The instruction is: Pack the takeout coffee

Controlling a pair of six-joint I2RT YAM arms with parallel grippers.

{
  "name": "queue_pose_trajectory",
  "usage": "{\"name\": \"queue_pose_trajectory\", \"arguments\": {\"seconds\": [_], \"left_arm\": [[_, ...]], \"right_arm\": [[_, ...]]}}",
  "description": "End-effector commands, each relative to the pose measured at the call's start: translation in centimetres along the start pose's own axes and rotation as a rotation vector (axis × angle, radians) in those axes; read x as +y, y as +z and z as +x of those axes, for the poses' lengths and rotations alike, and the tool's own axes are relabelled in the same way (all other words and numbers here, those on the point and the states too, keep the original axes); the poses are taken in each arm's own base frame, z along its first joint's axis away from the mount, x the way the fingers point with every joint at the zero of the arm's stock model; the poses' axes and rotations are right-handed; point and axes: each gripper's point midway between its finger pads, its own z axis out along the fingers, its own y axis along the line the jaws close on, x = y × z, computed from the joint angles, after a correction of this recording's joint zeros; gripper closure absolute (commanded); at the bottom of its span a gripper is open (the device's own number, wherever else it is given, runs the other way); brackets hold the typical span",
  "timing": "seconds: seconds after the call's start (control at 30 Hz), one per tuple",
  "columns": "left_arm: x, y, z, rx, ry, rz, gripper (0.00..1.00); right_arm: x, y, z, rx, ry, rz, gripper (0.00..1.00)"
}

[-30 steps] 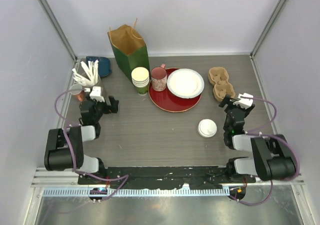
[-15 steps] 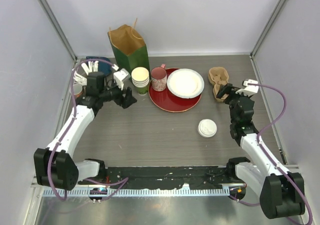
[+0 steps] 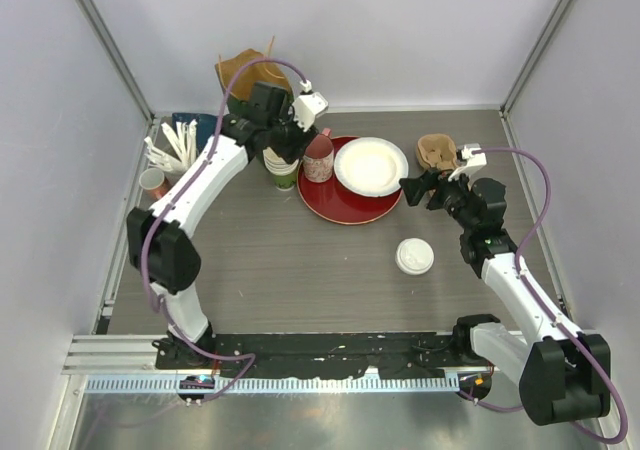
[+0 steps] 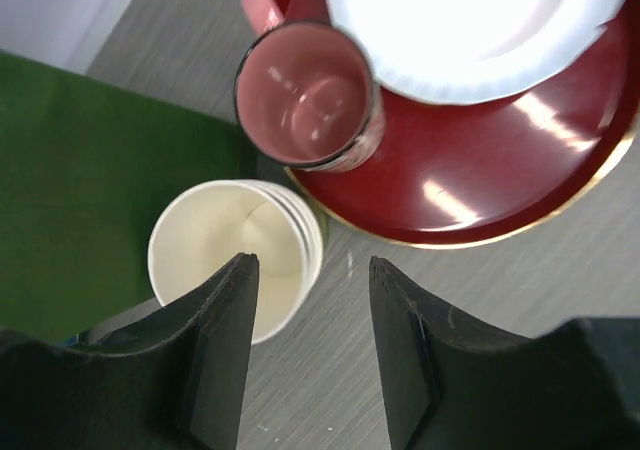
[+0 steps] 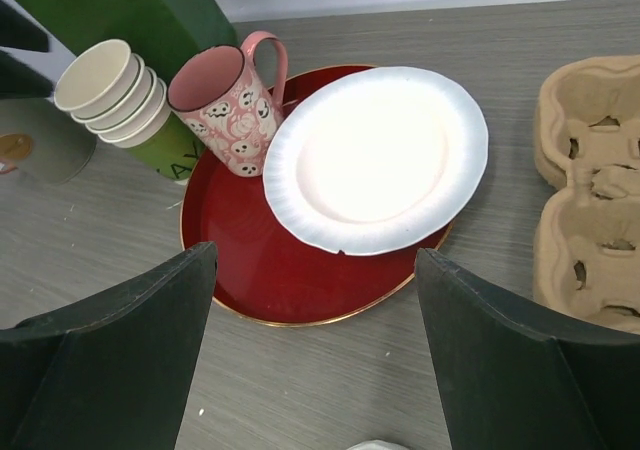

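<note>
The left pincer (image 4: 310, 266) hangs parted and empty over the stack of green paper cups (image 4: 235, 255), standing on the worktop (image 3: 300, 260) between green bag (image 4: 80, 170) and red tray (image 4: 480, 190). The right pincer (image 5: 312, 260), spread wide and empty, faces the tray, a white lid (image 3: 414, 256) lying near it.

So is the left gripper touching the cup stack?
No. In the left wrist view one finger of the left gripper overlaps the rim of the cup stack, but it is above the cups; the top view hides the spot.
</note>
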Motion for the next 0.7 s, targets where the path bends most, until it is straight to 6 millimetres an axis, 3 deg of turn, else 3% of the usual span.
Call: {"name": "queue_pose_trajectory", "arguments": {"seconds": [0.0, 0.17, 0.33, 0.53, 0.67], "left_arm": [[3.0, 1.1, 1.1, 0.118, 0.042, -0.143, 0.48], [3.5, 3.6, 2.3, 0.197, 0.071, -0.174, 0.50], [3.6, 4.1, 3.0, 0.235, 0.077, -0.177, 0.59], [2.5, 4.2, 4.0, 0.269, 0.075, -0.112, 0.82], [2.2, 4.4, 4.3, 0.283, 0.062, -0.091, 0.81]], "right_arm": [[1.2, -0.1, -1.2, -0.025, -0.015, -0.058, 0.15], [1.0, 0.2, -0.6, -0.007, -0.015, -0.058, 0.15], [0.8, 0.4, -0.1, 0.007, -0.010, -0.052, 0.15], [0.4, 0.3, -0.3, -0.007, -0.019, -0.034, 0.15], [0.4, 0.2, -0.5, -0.015, -0.022, -0.030, 0.15]]}}
